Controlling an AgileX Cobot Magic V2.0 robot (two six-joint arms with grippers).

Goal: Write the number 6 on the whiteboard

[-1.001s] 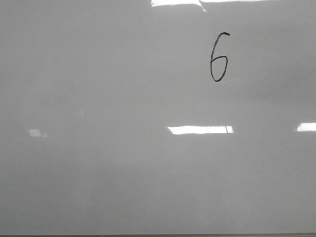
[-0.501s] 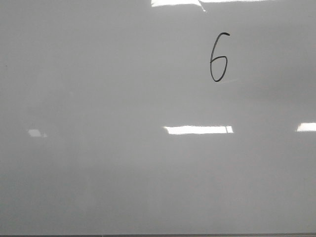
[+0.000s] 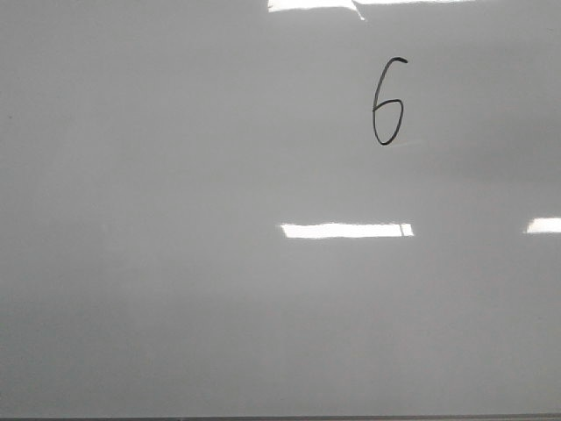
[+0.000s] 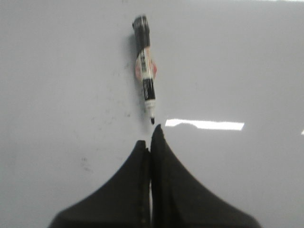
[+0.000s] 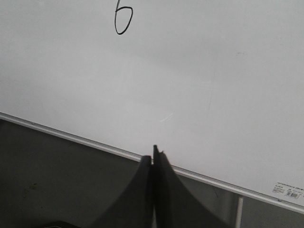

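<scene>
The whiteboard [image 3: 175, 175] fills the front view, glossy grey-white. A thin black number 6 [image 3: 388, 102] is drawn at its upper right; it also shows in the right wrist view [image 5: 123, 18]. In the left wrist view a marker [image 4: 145, 71] lies loose on the board [image 4: 237, 71], tip toward my left gripper [image 4: 152, 135], which is shut and empty just short of the tip. My right gripper [image 5: 153, 153] is shut and empty over the board's framed edge [image 5: 71, 135]. Neither gripper shows in the front view.
Bright rectangular light reflections [image 3: 346, 230] lie on the board. A dark edge [image 3: 280, 418] runs along the bottom of the front view. Beyond the board's frame in the right wrist view is a dark surface [image 5: 57, 180]. A small label [image 5: 287, 190] sits at the board's corner.
The bright reflection in the middle of the board has widened leftward and the small one at the left has vanished. The drawn 6 is unchanged.
</scene>
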